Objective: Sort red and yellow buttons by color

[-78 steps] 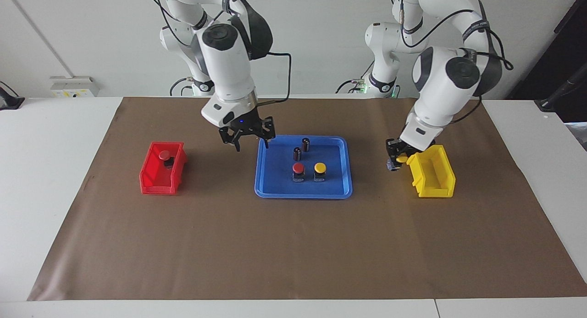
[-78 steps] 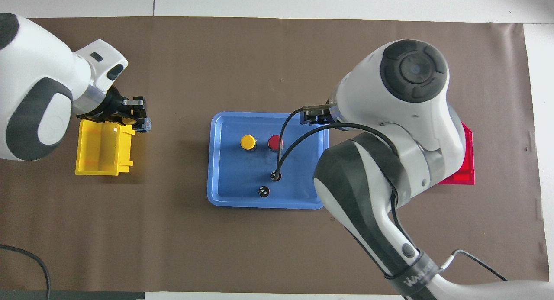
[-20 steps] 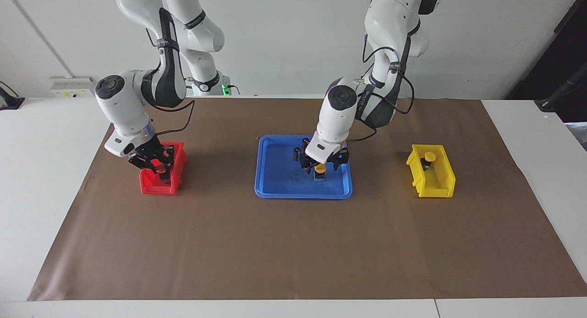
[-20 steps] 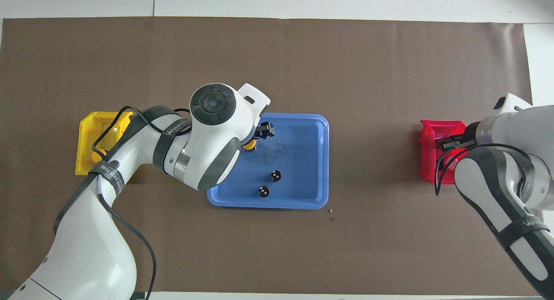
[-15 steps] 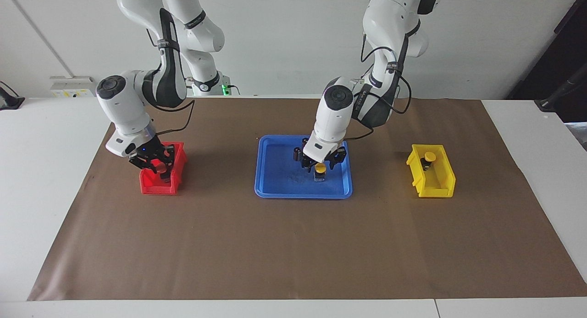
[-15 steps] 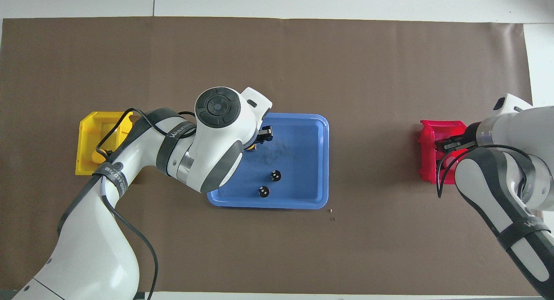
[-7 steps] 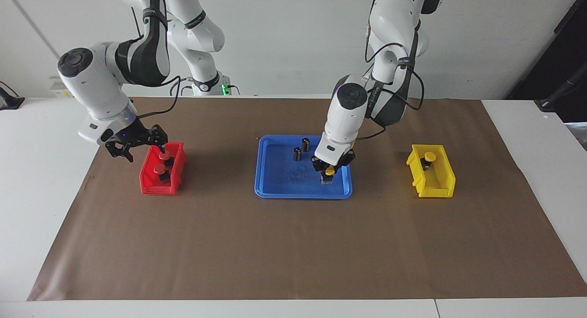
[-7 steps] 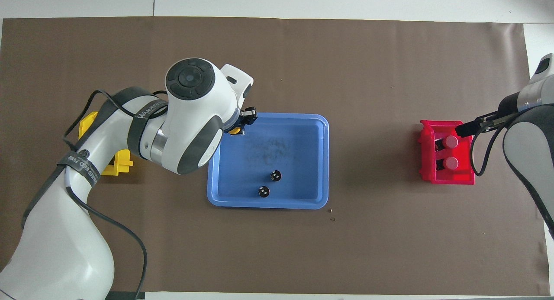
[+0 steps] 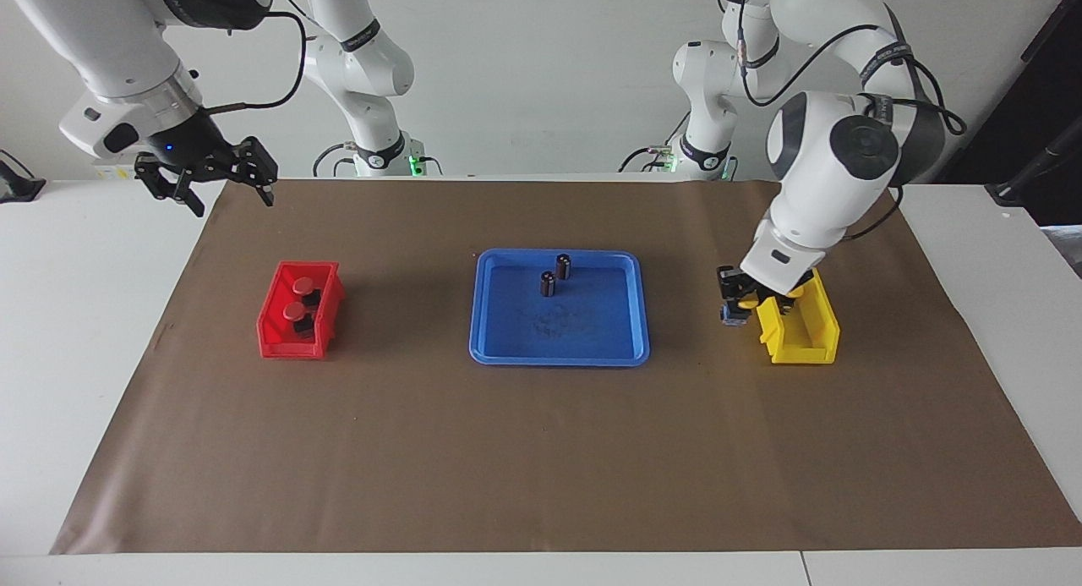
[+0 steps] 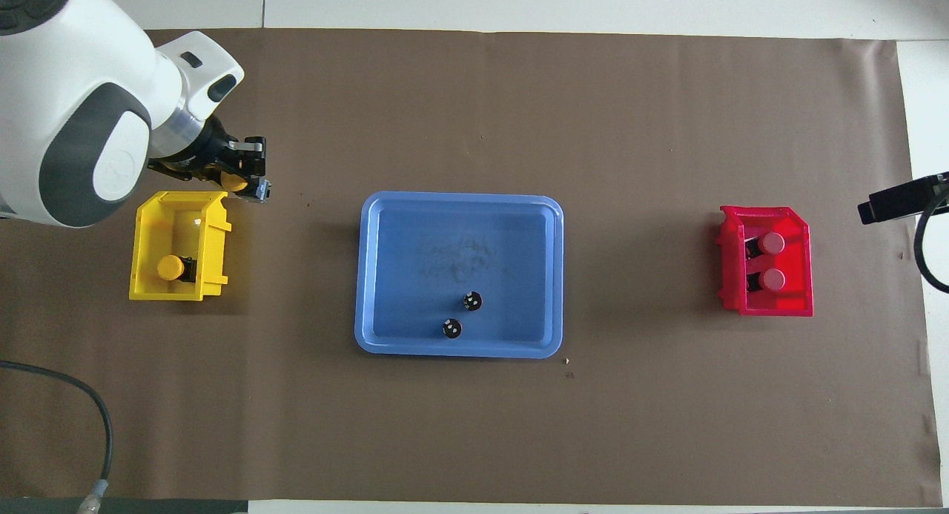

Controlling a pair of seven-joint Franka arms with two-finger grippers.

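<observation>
My left gripper (image 9: 734, 303) is shut on a yellow button (image 9: 744, 293) and holds it in the air at the tray-side rim of the yellow bin (image 9: 803, 336); the overhead view shows the gripper (image 10: 243, 179) too. Another yellow button (image 10: 170, 267) lies in that bin (image 10: 144, 232). Two red buttons (image 9: 303, 285) (image 9: 294, 313) sit in the red bin (image 9: 283, 341). My right gripper (image 9: 207, 178) is open and empty, raised high by the middle of the brown mat's side edge at the right arm's end, away from the red bin.
A blue tray (image 9: 558, 358) lies mid-table between the two bins, with two dark cylinders (image 9: 563, 266) (image 9: 548, 283) standing in its part nearer to the robots. A brown mat (image 9: 541, 451) covers the table.
My left gripper has lifted the yellow button out of the tray and carried it to the yellow bin. My right gripper has risen away from the red bin, leaving the second red button in it.
</observation>
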